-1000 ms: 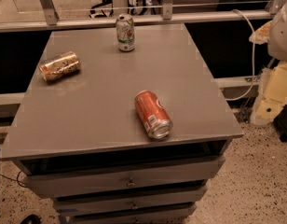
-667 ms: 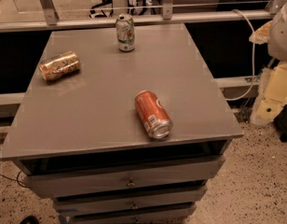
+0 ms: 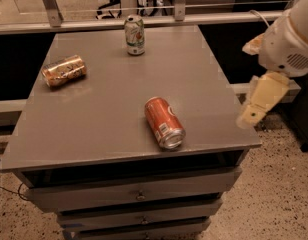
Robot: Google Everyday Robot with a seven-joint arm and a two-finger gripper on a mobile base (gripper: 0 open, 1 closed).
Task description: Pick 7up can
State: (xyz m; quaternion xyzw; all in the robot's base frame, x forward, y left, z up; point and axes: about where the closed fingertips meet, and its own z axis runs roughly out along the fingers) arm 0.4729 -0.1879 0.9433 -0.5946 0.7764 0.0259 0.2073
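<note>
The 7up can (image 3: 134, 34) stands upright, long axis vertical, by the far edge of the bench (image 3: 109, 114); the gripper (image 3: 255, 108) hangs beyond the right edge, and its jaws are open.

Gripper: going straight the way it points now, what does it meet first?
The gripper, right of the table, points down-left. Probably the table edge near the front-right corner first, not the 7up can; depth is unclear.

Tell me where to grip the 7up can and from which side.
Grip the 7up can around mid-body, coming from the front-right: it stands upright near the table's far edge, railing close behind. The gripper hangs beyond the table's right edge, so that side is probably shortest.
</note>
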